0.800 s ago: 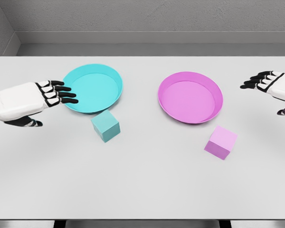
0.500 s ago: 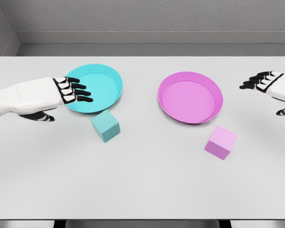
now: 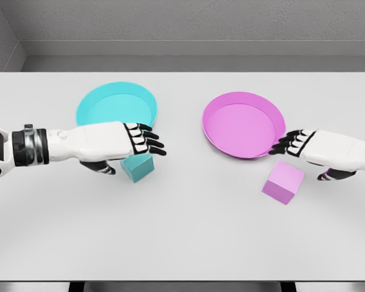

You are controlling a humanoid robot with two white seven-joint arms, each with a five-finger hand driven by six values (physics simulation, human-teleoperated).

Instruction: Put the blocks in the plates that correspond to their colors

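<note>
Grey walls back a broad white table (image 3: pixel 182 237) that fills most of my view. Two shallow plates sit on it toward the far side: a cyan plate (image 3: pixel 103 104) to the left and a magenta plate (image 3: pixel 240 125) to the right, well apart from each other, and neither has a block in it.

My left hand (image 3: pixel 118 144) reaches in from the left, palm down, with its black fingers (image 3: pixel 149 141) spread and relaxed, gripping nothing. It hovers over the near rim of the cyan plate and directly over the teal block (image 3: pixel 139 168), covering the block's top corner; I cannot tell whether the hand touches it. The teal block rests on the table just in front of the cyan plate. My thumb hangs below the palm, just left of the block.

My right hand (image 3: pixel 319 149) comes in from the right, fingers extended and slightly apart, empty. Its fingertips (image 3: pixel 286 141) lie at the near right edge of the magenta plate. The pink block (image 3: pixel 283 182) sits on the table just in front of that plate, below and slightly left of my right hand, apart from it.
</note>
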